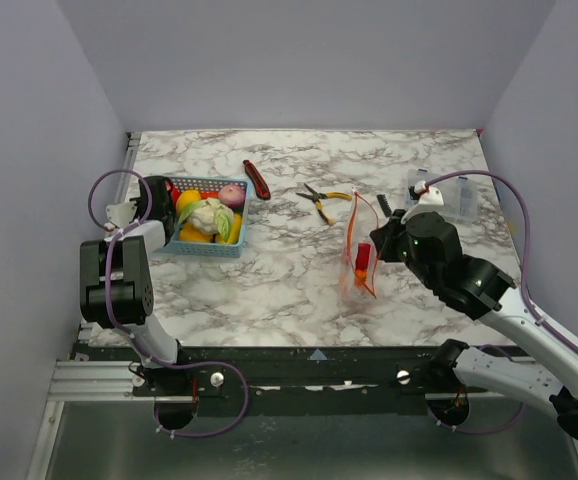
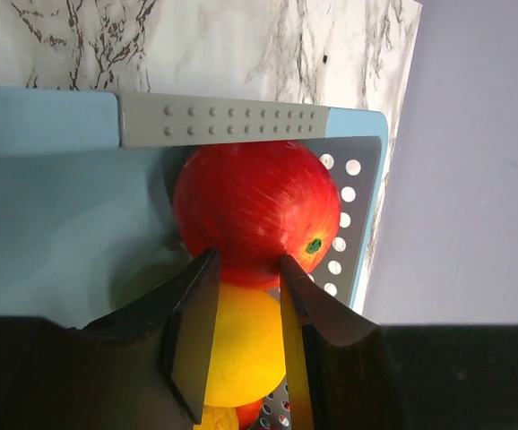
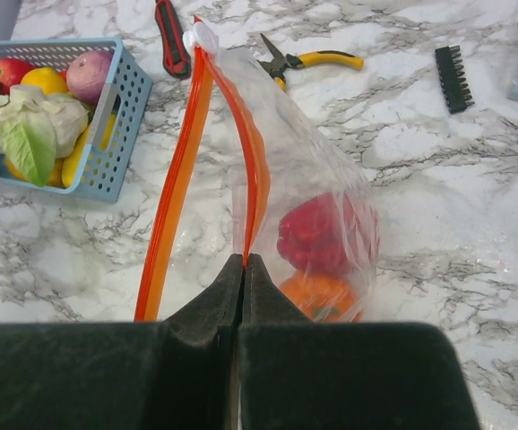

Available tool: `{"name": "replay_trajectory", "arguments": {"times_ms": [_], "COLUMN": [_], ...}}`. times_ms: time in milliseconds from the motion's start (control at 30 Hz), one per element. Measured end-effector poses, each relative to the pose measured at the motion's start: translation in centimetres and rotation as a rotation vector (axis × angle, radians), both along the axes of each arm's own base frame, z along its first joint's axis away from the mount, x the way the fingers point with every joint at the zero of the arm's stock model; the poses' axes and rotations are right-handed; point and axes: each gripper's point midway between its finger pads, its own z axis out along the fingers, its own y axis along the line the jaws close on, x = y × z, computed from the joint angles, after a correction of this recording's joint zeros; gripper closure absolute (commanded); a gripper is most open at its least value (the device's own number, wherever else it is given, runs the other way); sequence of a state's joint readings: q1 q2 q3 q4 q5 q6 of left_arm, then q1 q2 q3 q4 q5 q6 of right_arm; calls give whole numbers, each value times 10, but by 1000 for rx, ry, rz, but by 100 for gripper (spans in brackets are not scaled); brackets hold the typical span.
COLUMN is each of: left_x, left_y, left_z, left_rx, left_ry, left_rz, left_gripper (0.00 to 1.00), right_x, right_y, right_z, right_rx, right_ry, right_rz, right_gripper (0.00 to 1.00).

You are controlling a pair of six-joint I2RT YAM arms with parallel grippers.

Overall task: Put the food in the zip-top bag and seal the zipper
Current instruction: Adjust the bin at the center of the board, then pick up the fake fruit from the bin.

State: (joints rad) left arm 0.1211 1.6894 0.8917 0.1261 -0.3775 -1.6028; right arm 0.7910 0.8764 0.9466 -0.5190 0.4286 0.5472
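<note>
Marble table (image 1: 299, 290): two foods (image 3: 317, 237) bagged right of basket (image 1: 204, 248), right gripper (image 3: 243, 264) pinching open zipper (image 3: 176, 179); left gripper (image 2: 247, 260) narrow at apple (image 2: 254, 197), grip unclear.

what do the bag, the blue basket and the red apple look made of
Zip-top bag: thin clear plastic film, glossy; it wrinkles and the food shows through. Blue basket: rigid moulded plastic, matte, with rows of round holes. Red apple: probably hard plastic, a toy; smooth with a shiny highlight.
</note>
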Motion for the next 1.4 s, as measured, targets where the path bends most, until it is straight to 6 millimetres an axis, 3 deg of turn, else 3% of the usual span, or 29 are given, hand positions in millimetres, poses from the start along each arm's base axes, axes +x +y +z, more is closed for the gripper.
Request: {"name": "replay_trajectory", "arguments": {"times_ms": [167, 333, 667, 867, 967, 1033, 1200, 1400], "left_x": [-7, -25, -59, -96, -115, -126, -140, -129], "left_y": [-2, -13, -72, -129, -148, -149, -144, -136], "left_z": [1, -4, -7, -13, -13, -12, 12, 59], "left_rx": [7, 21, -72, -142, -171, -170, -58, 209], "left_ry": [-10, 27, 83, 130, 135, 138, 146, 127], "left_rz": [-15, -63, -249, -424, -492, -513, -597, -784], "left_gripper": [71, 67, 58, 54, 45, 39, 28, 19], "right_x": [0, 0, -5, -7, -9, -10, -11, -11], "right_y": [0, 0, -3, -5, -5, -5, -3, -3], "right_z": [0, 2, 12, 17, 19, 20, 19, 18], "right_rx": [0, 5, 36, 50, 58, 63, 70, 69], "right_ry": [-1, -4, -30, -41, -46, -46, -41, -38], "right_rz": [0, 0, 6, 9, 13, 17, 23, 25], "right_gripper": [100, 100, 100, 100, 100, 100, 100, 100]}}
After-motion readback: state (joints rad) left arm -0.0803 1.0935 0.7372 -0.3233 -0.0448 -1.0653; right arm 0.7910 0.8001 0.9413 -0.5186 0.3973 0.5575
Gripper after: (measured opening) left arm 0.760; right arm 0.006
